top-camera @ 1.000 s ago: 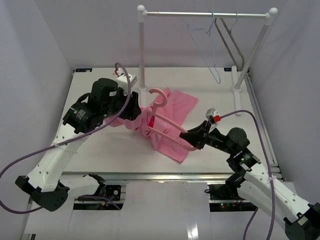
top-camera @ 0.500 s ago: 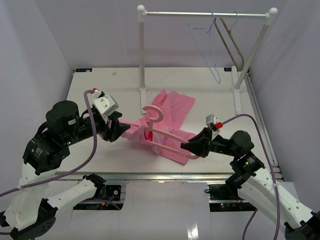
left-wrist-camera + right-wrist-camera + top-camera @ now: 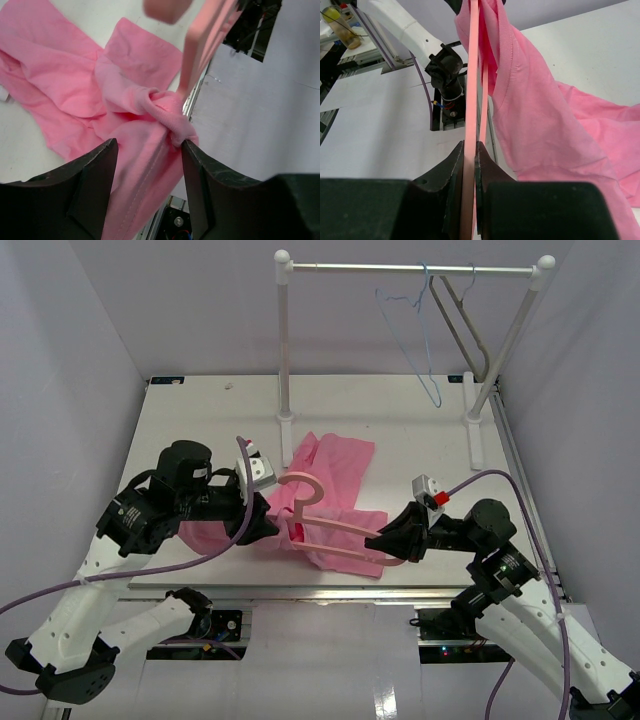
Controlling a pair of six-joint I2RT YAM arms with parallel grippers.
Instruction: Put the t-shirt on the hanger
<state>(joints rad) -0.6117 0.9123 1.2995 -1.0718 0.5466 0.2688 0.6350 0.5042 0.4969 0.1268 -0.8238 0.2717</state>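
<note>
Nearest to me, my right hand [image 3: 388,540] was pressed together on one end of the hanger [image 3: 333,531]. In the right wrist view its fingers [image 3: 454,172] clamped the thin pink bar [image 3: 471,75] from both sides, and the bar ran straight away from them. My left hand [image 3: 268,524] was at the other side, close to the near edge of the bench [image 3: 200,430]. It was open around a thick bunch of the t-shirt [image 3: 340,465]. In the left wrist view the cloth [image 3: 60,75] lay between the two dark fingers [image 3: 95,185], and a rolled hem touched one of them.

Between my two hands the hanger was lifted and tilted, with its hook [image 3: 300,485] toward the far left. A part of the t-shirt hung over the hanger end near the hook [image 3: 545,115]. I could not tell how far the hanger was inside the garment. The rest of the cloth lay wrinkled on the bench behind the hanger.

At the far side stood a white rack [image 3: 415,268], and on its rail hung a blue wire hanger [image 3: 425,350] and a grey hanger [image 3: 460,330], well apart from the t-shirt.
</note>
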